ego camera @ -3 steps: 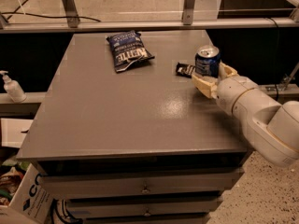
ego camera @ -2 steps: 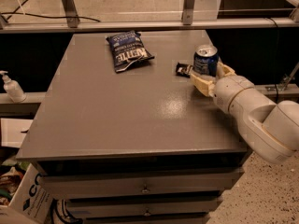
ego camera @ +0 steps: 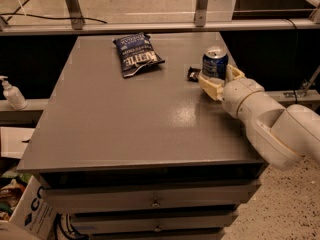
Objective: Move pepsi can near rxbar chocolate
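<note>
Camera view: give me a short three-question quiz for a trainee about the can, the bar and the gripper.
1. True or false: the gripper at the right of the table has the can between its fingers.
2. Pick one. In the camera view the bar lies: A) just left of the can; B) right of the can; C) on top of the can.
3. Fill the gap: in the camera view the chip bag lies to the ___ of the bar.

Key: 1 true; 2 A; 3 left.
</note>
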Robot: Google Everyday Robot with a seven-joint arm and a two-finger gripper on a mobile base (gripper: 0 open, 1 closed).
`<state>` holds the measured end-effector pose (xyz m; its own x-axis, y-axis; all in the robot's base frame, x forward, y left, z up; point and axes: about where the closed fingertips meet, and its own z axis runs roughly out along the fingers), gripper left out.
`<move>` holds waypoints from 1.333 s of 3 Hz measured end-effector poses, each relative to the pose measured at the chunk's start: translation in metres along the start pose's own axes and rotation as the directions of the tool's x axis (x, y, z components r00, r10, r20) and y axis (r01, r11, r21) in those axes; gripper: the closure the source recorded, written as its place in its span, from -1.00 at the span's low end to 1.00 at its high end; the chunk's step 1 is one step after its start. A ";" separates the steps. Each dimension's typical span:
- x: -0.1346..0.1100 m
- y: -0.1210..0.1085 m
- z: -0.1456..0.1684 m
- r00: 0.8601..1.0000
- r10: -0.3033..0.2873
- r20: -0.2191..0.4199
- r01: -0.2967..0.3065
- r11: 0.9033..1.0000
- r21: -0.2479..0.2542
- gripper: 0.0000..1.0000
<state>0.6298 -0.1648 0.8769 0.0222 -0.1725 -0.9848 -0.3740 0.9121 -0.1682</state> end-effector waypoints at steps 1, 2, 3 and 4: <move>0.000 -0.003 -0.002 1.000 -0.001 0.001 0.001 1.000 0.017 -0.30; -0.001 -0.006 -0.007 1.000 -0.005 0.001 0.005 0.999 0.031 -0.74; 0.000 -0.005 -0.012 1.000 -0.009 -0.003 0.009 0.999 0.038 -1.00; 0.006 0.003 -0.015 1.000 -0.014 -0.014 0.015 1.000 0.021 -1.00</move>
<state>0.6149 -0.1691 0.8717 0.0146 -0.1906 -0.9816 -0.3545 0.9169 -0.1834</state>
